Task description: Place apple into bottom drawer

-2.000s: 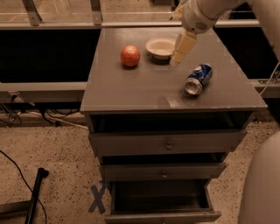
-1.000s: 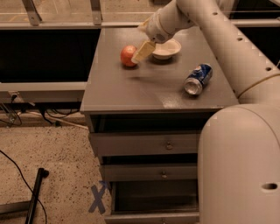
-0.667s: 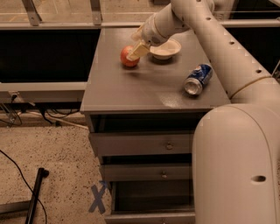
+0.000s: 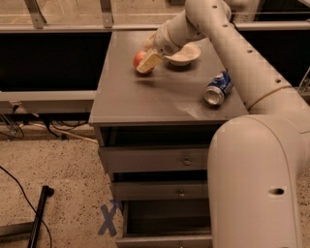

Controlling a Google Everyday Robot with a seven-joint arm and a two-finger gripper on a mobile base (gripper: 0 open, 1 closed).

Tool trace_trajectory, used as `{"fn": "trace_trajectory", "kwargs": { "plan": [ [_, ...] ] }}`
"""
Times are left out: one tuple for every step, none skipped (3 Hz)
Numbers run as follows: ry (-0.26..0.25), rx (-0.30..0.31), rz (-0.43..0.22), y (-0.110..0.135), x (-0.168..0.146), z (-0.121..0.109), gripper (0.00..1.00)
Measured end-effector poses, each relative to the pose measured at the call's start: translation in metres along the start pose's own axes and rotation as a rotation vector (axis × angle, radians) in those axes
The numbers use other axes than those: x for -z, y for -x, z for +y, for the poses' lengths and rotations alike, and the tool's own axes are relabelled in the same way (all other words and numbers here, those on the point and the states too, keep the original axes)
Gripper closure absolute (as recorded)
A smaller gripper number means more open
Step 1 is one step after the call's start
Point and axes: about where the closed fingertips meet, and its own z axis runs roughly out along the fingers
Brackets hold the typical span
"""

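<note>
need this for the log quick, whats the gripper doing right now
Gripper: down at the apple on the cabinet top; partly open.

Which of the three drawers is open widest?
The bottom drawer: pulled out, dark inside showing. Top drawer and middle drawer sit partly open. The gripper is at the apple on the cabinet top.

Arm (image 4: 242, 63): white, rises from the lower right foreground and runs up and to the left.
Shoulder shell (image 4: 252, 184): broad, rounded, fills the lower right corner.
Elbow (image 4: 206, 12): bent near the top edge.
Wrist (image 4: 170, 36): angled down and left.
Gripper (image 4: 149, 61): pale, lowered at the wrist's end, lying across the right front of the apple (image 4: 139, 58).
</note>
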Motion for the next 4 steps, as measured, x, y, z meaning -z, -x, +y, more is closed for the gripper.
{"fn": "trace_trajectory", "kwargs": {
  "plan": [
    [0.02, 0.002, -0.009, 0.002, -0.009, 0.003, 0.3],
    [0.038, 0.008, -0.01, 0.002, -0.017, 0.005, 0.34],
    [0.047, 0.005, -0.009, 0.0, -0.02, 0.007, 0.33],
    [0.064, 0.0, -0.011, -0.004, -0.025, 0.011, 0.34]
  ]
}}
